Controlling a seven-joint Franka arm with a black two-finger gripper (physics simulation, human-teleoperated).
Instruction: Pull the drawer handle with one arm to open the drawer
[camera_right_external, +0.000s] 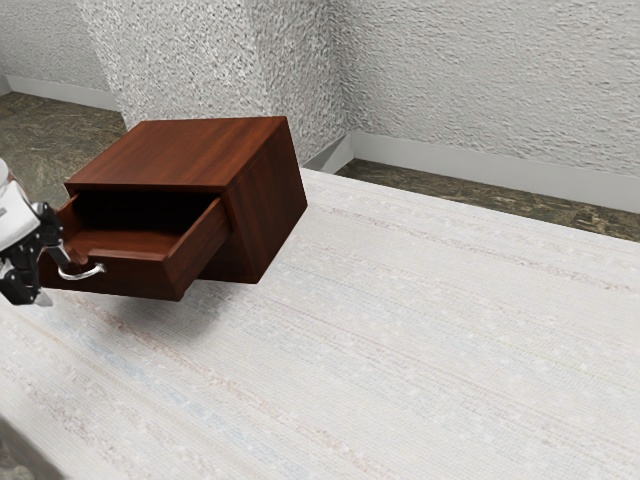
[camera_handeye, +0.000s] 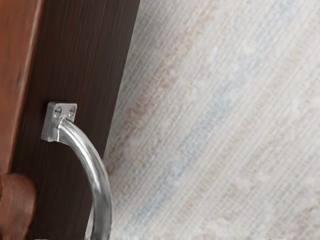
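A: Where to find the dark red-brown wooden cabinet (camera_right_external: 215, 165)?

B: In the upper left of the exterior frame, standing on the white, finely striped table (camera_right_external: 420, 340). Behind it, rough grey walls (camera_right_external: 480, 70) and a strip of dark mottled floor (camera_right_external: 500, 195).

A: And the cabinet's single wooden drawer (camera_right_external: 150, 250)?

B: Pulled partly out of the cabinet, toward the left edge of the frame. Open enough to show a shadowed hollow above the drawer's bottom board.

A: Then the curved silver metal handle (camera_right_external: 82, 270)?

B: Fixed on the drawer's front, low at the left of the frame, near the edge. Seen very close in the wrist view: bent like an arch, fastened by a small square metal plate (camera_handeye: 59, 120) with two screws to the dark brown front panel (camera_handeye: 75, 60). Beside the panel, the pale table surface.

A: And the jaws?

B: Black, at the far left edge of the exterior frame, just beside the handle and at about its height, below a white part of the arm (camera_right_external: 12, 215). Spread, pressed together, or pinching the handle? Cannot tell: partly cut by the frame edge, and contact with the handle not clear.
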